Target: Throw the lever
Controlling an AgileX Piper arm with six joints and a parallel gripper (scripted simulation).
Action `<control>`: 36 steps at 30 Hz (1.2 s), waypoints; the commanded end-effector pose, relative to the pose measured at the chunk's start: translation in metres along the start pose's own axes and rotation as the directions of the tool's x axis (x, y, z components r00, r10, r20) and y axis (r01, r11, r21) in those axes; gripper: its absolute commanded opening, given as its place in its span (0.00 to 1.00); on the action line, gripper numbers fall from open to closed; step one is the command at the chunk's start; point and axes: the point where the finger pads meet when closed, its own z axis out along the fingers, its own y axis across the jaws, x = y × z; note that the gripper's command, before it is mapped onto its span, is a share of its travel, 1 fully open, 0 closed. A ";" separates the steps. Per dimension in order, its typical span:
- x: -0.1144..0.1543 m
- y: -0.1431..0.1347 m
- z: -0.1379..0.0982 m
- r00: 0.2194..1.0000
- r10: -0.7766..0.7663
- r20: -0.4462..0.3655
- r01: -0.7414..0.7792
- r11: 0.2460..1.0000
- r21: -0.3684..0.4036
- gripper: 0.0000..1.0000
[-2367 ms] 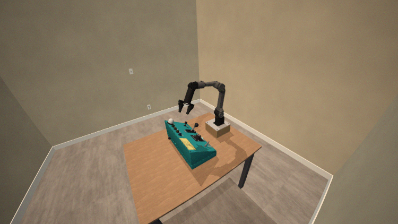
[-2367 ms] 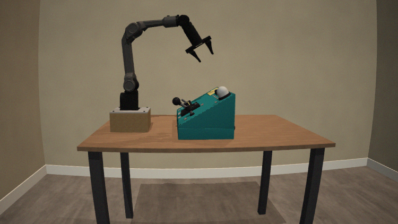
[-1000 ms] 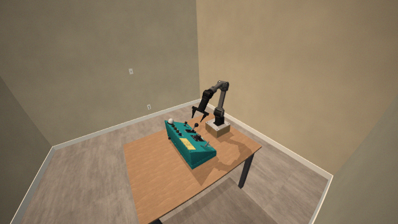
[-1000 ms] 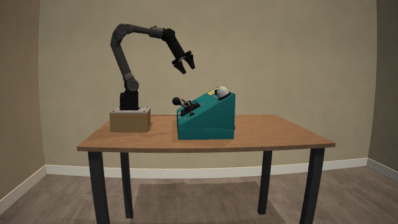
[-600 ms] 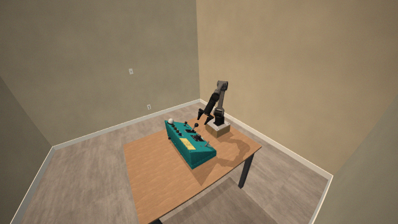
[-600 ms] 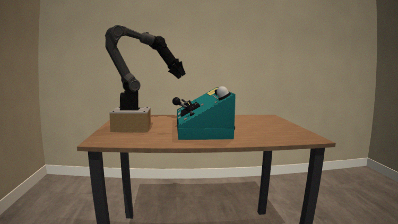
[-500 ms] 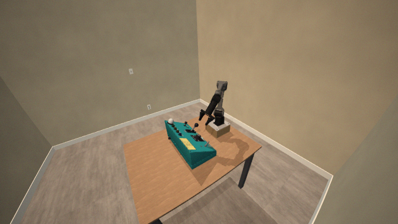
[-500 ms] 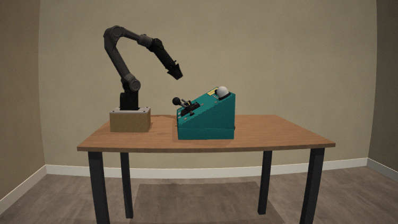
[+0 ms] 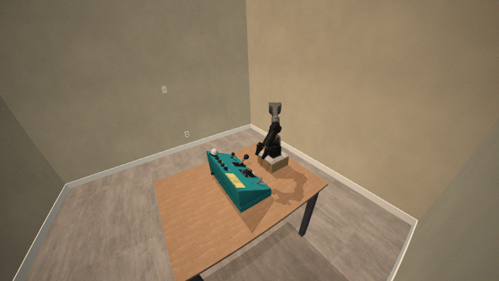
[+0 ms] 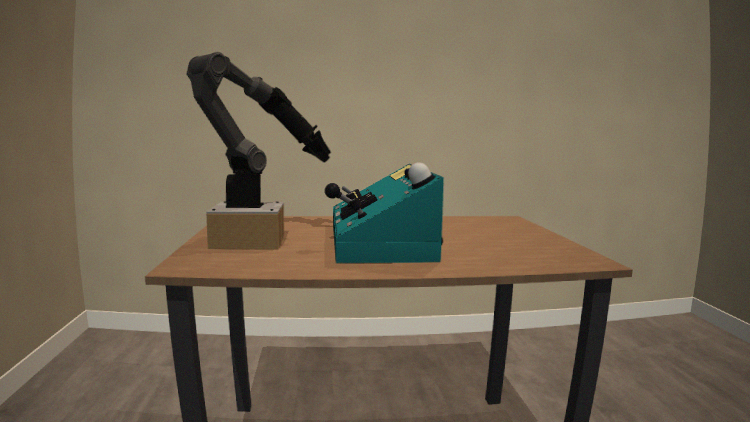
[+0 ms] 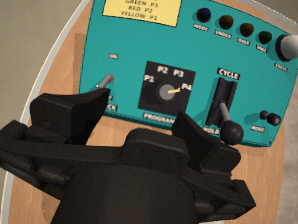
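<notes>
Wrist footage is filled at the bottom by the black parallel gripper (image 11: 129,119), whose two fingers are spread fully apart with nothing held between them. Beyond the fingers, the sloped face of the teal wedge-shaped console (image 11: 200,56) is seen. The black ball-topped lever (image 11: 232,131) is set in a dark vertical slot on the right part of that face, with its knob at the near, lower end of the slot and the word CYCLE printed at the far end. No contact is made between gripper and lever. A black rotary selector with a yellow pointer (image 11: 165,92) is placed just left of the slot, and a small grey toggle switch (image 11: 107,83) is found further left. A yellow label plate (image 11: 141,6) is fixed at the upper left of the panel, and a row of dark round buttons (image 11: 236,27) runs along the top, ended by a white dome (image 11: 290,47).

From the exterior view, the gripper (image 10: 316,147) is seen hanging in the air above and to the left of the lever (image 10: 331,190), apart from it. The dark grey arm (image 10: 215,112) is folded at the elbow and mounted on a tan box pedestal (image 10: 220,236). Console and pedestal are both borne by a brown wooden table with black legs (image 10: 524,257).
</notes>
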 end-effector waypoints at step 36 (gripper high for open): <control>0.022 0.004 0.001 0.986 0.164 0.008 -0.163 0.983 -0.083 1.00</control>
